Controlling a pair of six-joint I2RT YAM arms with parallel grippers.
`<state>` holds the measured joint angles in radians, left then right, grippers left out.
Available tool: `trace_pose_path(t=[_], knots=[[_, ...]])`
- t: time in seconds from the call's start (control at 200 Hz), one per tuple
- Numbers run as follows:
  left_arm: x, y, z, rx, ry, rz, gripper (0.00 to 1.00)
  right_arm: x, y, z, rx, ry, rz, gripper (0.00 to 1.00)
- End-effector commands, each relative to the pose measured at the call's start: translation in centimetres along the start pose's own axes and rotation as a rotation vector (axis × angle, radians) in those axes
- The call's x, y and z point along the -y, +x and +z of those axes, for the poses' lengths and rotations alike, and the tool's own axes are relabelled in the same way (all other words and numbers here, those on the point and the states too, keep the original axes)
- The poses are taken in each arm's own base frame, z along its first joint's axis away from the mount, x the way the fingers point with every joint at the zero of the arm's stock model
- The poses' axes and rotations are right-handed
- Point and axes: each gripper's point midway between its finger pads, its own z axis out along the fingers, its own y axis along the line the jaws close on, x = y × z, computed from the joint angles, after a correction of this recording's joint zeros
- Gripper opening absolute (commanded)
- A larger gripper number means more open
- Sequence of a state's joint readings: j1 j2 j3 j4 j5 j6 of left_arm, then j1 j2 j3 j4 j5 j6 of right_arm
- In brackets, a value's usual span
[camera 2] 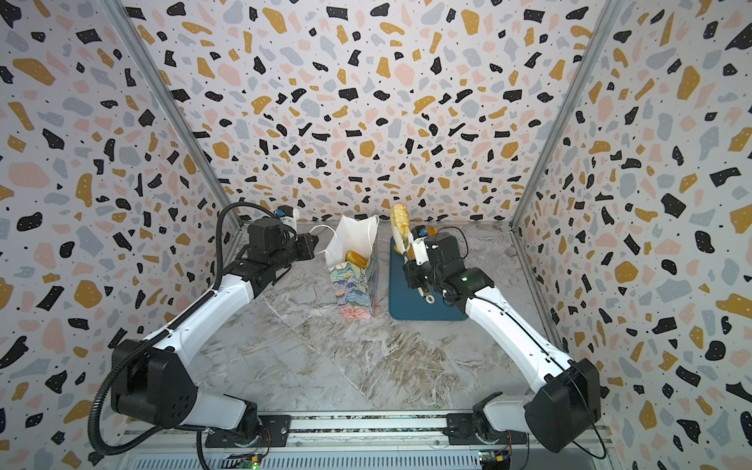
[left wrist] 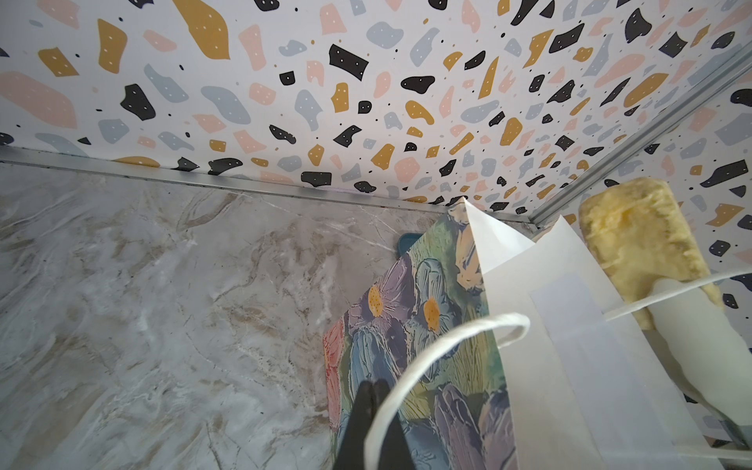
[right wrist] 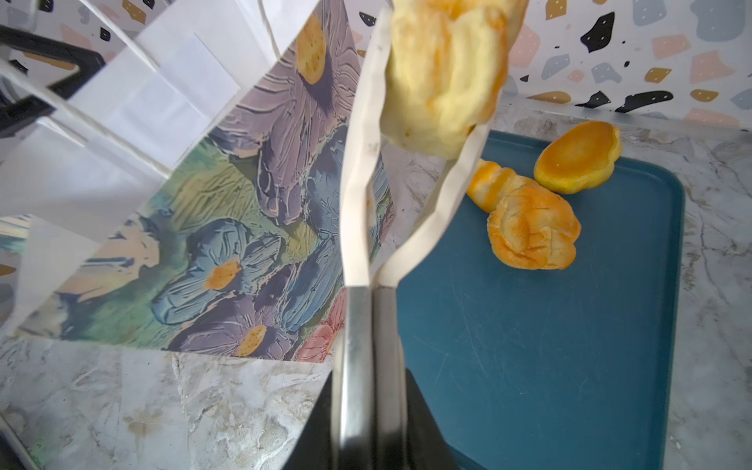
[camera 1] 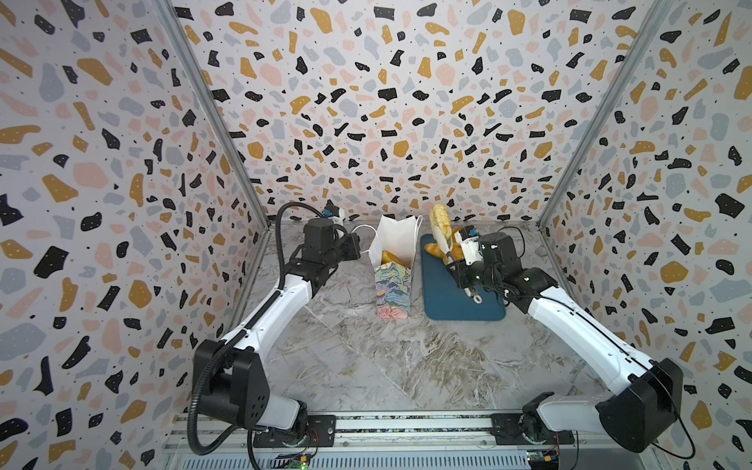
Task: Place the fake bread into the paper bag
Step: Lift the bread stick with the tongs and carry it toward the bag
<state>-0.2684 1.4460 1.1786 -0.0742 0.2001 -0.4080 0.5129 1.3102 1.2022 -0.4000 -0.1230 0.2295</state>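
Right wrist view: the right gripper (right wrist: 368, 427) is clamped on tongs (right wrist: 358, 325), whose white tips are pinched on the pale ridged loaf (right wrist: 443, 69), raised clear of the teal tray (right wrist: 529, 366) and just beside the open mouth of the paper bag (right wrist: 244, 203). The bag stands upright near the middle of the back edge of the counter (camera 1: 366, 366), with one golden loaf (camera 1: 391, 258) lodged inside; a round bun (right wrist: 578, 156) and two rolls (right wrist: 533, 228) lie at the tray's back edge. The left gripper (left wrist: 370, 407) is closed tight beside the bag's cord handle (left wrist: 447, 333); whether the cord is pinched cannot be told. The carrying step is judged in hand; next, the loaf must be brought over the mouth, lowered end-first and released.
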Motion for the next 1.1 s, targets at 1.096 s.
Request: trace_pose_path(t=[1.096], knots=[[0.8,-1.9,-0.9,0.048,0.023,0.011,0.0,-7.2,-9.9,-7.7,0.265,-0.156,-0.023,0.0]])
